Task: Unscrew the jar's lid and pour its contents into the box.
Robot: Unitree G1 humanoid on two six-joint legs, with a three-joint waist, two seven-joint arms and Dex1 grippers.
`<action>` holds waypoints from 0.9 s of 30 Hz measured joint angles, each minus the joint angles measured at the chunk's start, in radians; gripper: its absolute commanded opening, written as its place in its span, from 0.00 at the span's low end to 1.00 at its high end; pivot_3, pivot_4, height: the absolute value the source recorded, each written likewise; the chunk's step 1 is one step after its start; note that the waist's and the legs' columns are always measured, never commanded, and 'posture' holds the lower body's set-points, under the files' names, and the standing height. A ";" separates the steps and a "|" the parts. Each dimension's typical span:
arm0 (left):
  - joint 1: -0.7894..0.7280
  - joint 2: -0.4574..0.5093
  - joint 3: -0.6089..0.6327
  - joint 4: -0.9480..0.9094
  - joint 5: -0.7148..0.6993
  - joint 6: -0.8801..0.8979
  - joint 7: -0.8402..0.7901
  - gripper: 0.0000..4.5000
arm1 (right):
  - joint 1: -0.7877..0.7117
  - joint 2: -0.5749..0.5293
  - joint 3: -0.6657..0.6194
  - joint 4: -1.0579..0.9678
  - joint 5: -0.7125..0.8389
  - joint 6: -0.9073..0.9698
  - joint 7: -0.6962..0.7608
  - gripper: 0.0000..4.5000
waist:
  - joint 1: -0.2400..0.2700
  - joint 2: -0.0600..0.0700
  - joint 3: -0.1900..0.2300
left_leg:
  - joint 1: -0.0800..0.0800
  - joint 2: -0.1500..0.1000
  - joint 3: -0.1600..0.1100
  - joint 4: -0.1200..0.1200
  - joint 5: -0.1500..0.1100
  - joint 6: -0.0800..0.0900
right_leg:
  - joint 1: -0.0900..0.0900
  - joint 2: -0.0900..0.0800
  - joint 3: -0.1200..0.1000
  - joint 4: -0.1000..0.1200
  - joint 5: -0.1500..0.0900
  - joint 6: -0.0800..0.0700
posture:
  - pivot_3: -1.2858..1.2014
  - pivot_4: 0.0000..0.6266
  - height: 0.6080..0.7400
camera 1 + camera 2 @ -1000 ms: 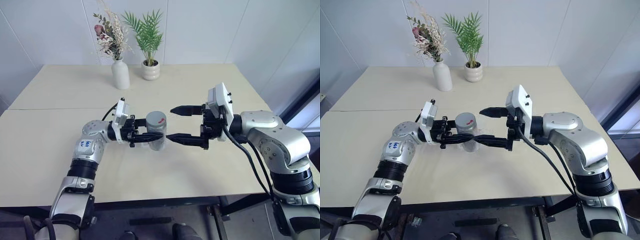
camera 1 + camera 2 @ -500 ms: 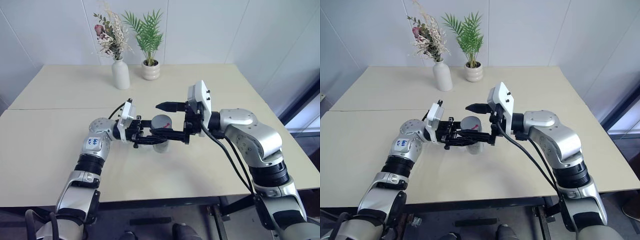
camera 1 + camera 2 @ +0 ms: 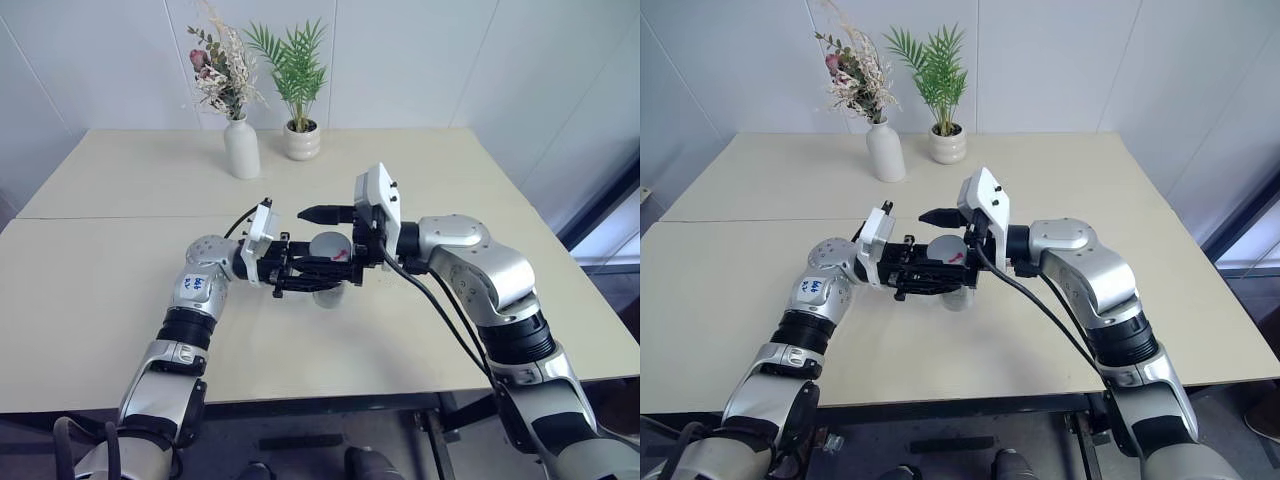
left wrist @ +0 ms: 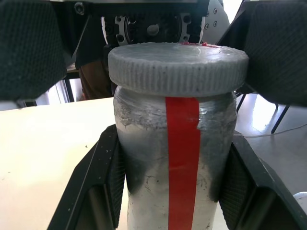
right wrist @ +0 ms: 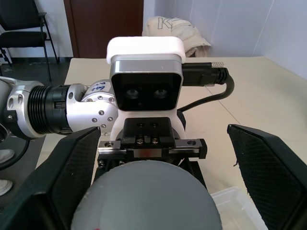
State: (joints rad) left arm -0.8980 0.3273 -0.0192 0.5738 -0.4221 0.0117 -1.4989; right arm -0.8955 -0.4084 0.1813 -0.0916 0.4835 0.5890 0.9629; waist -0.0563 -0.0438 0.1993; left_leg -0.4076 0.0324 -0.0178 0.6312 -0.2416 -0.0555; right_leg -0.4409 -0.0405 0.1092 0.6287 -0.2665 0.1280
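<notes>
Jar (image 4: 175, 158) first: it is held upright above the middle of the table (image 3: 110, 300), clamped low on its body by the left gripper (image 3: 318, 272), whose two black fingers press its sides on either side of the red stripe. That low grip looks deliberate, since it leaves the ribbed grey lid (image 4: 178, 67) free all round for the other hand. The lid is on, so the unscrewing appears not yet begun. The left arm reaches in from the near left edge, forearm rising over the table and wrist bent so the gripper points level toward the robot's right. Facing it, the right gripper (image 3: 325, 240) points level toward the left with its fingers spread wide, one on each side of the lid and clear of it, holding nothing; the right wrist view looks along them at the lid's flat top. This reads as the approach to a pinch on the lid, and closing squarely on its rim would be the next need. A corner of the clear box (image 5: 237, 208) lies on the table under the hands. Beyond, near the far edge, stand a white vase (image 3: 240, 147) and a potted plant (image 3: 301, 139).
</notes>
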 measured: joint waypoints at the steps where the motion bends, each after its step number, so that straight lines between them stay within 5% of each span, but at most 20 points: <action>1: 0.000 0.000 0.000 0.002 0.000 0.000 0.000 0.47 | 0.000 -0.001 0.000 0.001 -0.001 0.000 0.002 0.99 | 0.000 0.000 0.000 | 0.000 0.000 0.000 0.000 0.000 0.000 | 0.000 0.000 0.000 0.000 0.000 0.000 | 0.52 0.24 1.00; 27: 0.001 0.007 0.012 0.024 0.001 -0.006 0.004 0.47 | 0.084 -0.182 -0.087 -0.146 0.056 0.090 0.009 0.99 | 0.001 0.000 0.000 | 0.000 0.000 0.000 0.000 0.000 0.000 | 0.000 0.000 0.000 0.000 0.000 0.000 | 0.52 0.24 1.00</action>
State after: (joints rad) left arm -0.8974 0.3346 -0.0072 0.5975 -0.4215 0.0056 -1.4947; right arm -0.8119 -0.5908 0.0947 -0.2374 0.5394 0.6791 0.9719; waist -0.0551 -0.0439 0.1993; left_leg -0.4077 0.0324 -0.0178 0.6311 -0.2417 -0.0555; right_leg -0.4409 -0.0405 0.1094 0.6283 -0.2666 0.1281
